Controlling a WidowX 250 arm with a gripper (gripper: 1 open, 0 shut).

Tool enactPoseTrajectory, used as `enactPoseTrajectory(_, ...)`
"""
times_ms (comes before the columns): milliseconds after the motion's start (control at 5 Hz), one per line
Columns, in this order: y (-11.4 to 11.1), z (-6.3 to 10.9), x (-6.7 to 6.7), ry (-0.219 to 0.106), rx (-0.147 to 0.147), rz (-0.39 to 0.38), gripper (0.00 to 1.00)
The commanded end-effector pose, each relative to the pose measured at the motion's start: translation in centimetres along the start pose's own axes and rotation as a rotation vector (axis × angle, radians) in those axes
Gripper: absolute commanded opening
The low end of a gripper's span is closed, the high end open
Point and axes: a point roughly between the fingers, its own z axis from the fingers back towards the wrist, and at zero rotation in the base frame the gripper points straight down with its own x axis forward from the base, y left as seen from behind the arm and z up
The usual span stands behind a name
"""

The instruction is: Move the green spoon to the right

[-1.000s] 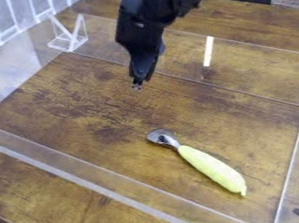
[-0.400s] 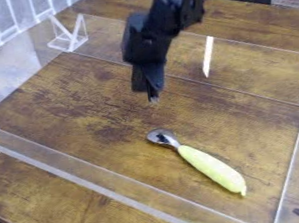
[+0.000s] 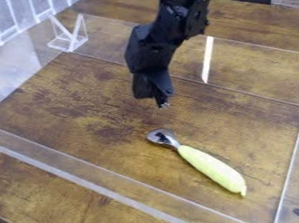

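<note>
Hovering my gripper (image 3: 161, 101) with its jaws pressed together and empty just above the green spoon (image 3: 198, 162), which lies flat on the wooden table (image 3: 71, 102) inside clear acrylic walls (image 3: 65, 178), I judge it poised to push rather than grasp.

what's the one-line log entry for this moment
hand: shut, empty, above spoon bowl | green spoon: flat on table, untouched | step: approach

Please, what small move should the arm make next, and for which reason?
Probably open the jaws and continue down toward the green spoon. The gripper is shut and hangs above the wooden table, apart from the spoon, which lies flat and untouched nearer the camera.
</note>
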Motion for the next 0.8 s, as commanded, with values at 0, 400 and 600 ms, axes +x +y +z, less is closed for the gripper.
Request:
enactPoseTrajectory(0, -2.0, 1.6, 0.4, 0.061, -0.015, 0.032, 0.0)
enactPoseTrajectory(400, -2.6, 2.4, 0.1, 0.098, -0.007, 0.01, 0.0)
enactPoseTrajectory(600, -1.7, 3.1, -0.8, 0.113, -0.012, -0.015, 0.0)
